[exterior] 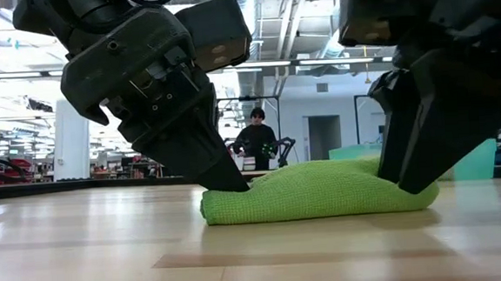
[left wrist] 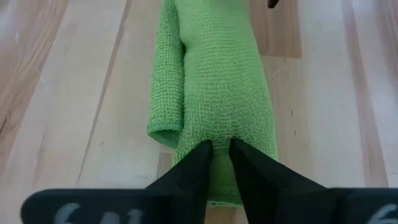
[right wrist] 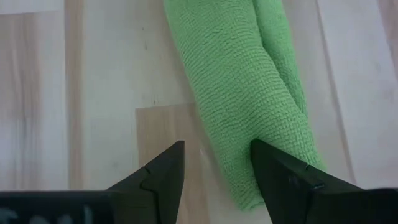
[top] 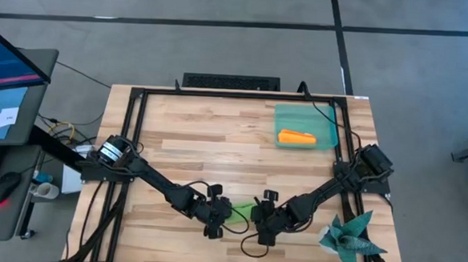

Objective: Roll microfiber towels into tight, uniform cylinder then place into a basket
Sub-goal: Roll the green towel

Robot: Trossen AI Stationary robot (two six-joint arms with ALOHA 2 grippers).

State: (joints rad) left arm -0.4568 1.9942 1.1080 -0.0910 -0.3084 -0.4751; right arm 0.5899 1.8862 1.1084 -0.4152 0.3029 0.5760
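Wooden table (top: 217, 138): both arms reaching to its near-edge centre. Dark teal star-shaped potted plant at the near right corner. Teal basket (top: 307, 123) at the far right, rolled orange towel (top: 296, 137) inside. Green towel (exterior: 319, 191) rolled, flat on the table between the grippers. Left gripper (left wrist: 221, 158) at one end, fingers almost closed, pinching a small fold. Right gripper (right wrist: 217, 163) at the other end, fingers apart, one finger (right wrist: 280, 171) touching the roll, nothing held.
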